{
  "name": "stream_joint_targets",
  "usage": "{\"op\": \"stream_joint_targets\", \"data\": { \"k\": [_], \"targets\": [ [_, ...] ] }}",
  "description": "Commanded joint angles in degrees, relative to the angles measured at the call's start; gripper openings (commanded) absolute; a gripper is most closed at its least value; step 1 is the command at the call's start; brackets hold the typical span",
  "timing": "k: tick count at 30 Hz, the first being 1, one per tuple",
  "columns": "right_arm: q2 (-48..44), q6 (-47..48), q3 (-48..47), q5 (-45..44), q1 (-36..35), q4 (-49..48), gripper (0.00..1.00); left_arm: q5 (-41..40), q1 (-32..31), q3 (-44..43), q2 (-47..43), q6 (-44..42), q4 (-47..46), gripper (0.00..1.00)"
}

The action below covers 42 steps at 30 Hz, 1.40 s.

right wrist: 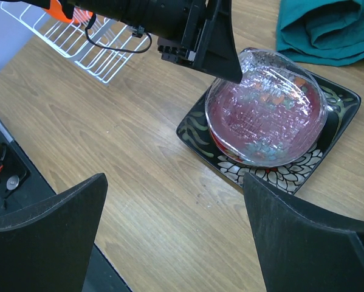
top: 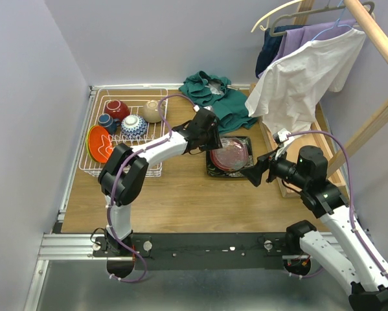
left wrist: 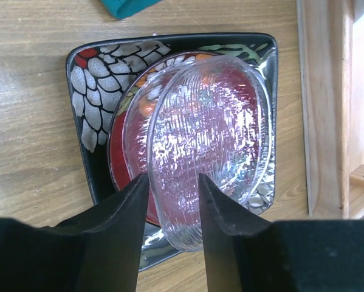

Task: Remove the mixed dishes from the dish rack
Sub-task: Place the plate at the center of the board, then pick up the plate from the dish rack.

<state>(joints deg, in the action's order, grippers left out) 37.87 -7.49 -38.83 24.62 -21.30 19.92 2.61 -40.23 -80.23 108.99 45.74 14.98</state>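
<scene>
My left gripper (left wrist: pixel 174 179) is opening around the near rim of a clear ribbed glass dish (left wrist: pixel 212 115). The dish is tilted and rests over a red plate (left wrist: pixel 116 158) on the black square floral plate (left wrist: pixel 93 91). In the top view this stack (top: pixel 231 154) lies right of the white wire dish rack (top: pixel 93 167). The rack holds a red cup (top: pixel 116 109), dark-blue mug (top: pixel 106 122), blue-white bowl (top: pixel 134 126), beige bowl (top: pixel 153 111) and orange plate (top: pixel 100 144). My right gripper (right wrist: pixel 174 182) is open and empty, above the table by the black plate's right edge.
A teal cloth (top: pixel 216 97) lies behind the black plate. A wooden clothes stand with a white shirt (top: pixel 304 78) on a hanger rises at the right. Its wooden base (left wrist: pixel 327 103) runs close beside the black plate's right edge.
</scene>
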Motion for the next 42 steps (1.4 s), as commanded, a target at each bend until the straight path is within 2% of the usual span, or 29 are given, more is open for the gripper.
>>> {"op": "stream_joint_targets", "data": {
  "k": [1, 4, 5, 7, 8, 10, 13, 21, 27, 35, 42],
  "targets": [
    [-0.1, 0.3, -0.9, -1.4, -0.2, 1.1, 1.0, -1.2, -0.3, -2.4, 1.0, -1.3, 2.2, 0.55],
    [-0.2, 0.3, -0.8, -1.4, -0.2, 1.1, 1.0, -2.2, -0.2, -3.1, 0.3, -2.7, 3.6, 0.65],
    [-0.1, 0.4, -0.8, -1.4, -0.2, 1.0, 1.0, -2.2, -0.2, -3.3, 0.0, -3.0, 4.5, 0.66],
    [-0.1, 0.4, -0.7, -1.3, -0.2, 0.9, 1.0, -3.9, -0.3, -3.7, -0.8, -4.1, 5.1, 0.76],
    [0.0, 0.3, -0.8, -1.3, -0.2, 0.8, 1.0, -4.4, -0.3, -3.8, -1.1, -4.5, 6.1, 0.77],
    [0.0, 0.5, -0.9, -1.2, -0.2, 0.9, 1.0, -6.3, -0.2, -4.3, -2.2, -5.9, 7.2, 0.85],
    [0.1, 0.5, -1.0, -1.2, -0.2, 0.8, 1.0, -10.7, -0.2, -4.9, -4.7, -8.2, 9.5, 0.91],
    [0.5, 0.5, -0.7, -0.9, -0.3, 0.7, 1.0, -25.6, 3.2, -7.6, -12.2, -20.3, 19.1, 0.94],
    [1.0, 0.6, -0.4, -0.2, -0.2, -0.3, 1.0, -37.3, 7.9, -5.4, -18.5, -28.6, 24.5, 0.95],
    [2.5, 1.2, 0.2, 1.2, -0.2, -2.1, 1.0, -41.5, 21.6, 1.2, -27.5, -35.6, 25.2, 0.94],
    [2.4, 1.1, 1.0, 1.5, -0.2, -3.0, 1.0, -42.9, 30.2, 6.7, -31.0, -35.9, 24.0, 0.91]
  ]
}}
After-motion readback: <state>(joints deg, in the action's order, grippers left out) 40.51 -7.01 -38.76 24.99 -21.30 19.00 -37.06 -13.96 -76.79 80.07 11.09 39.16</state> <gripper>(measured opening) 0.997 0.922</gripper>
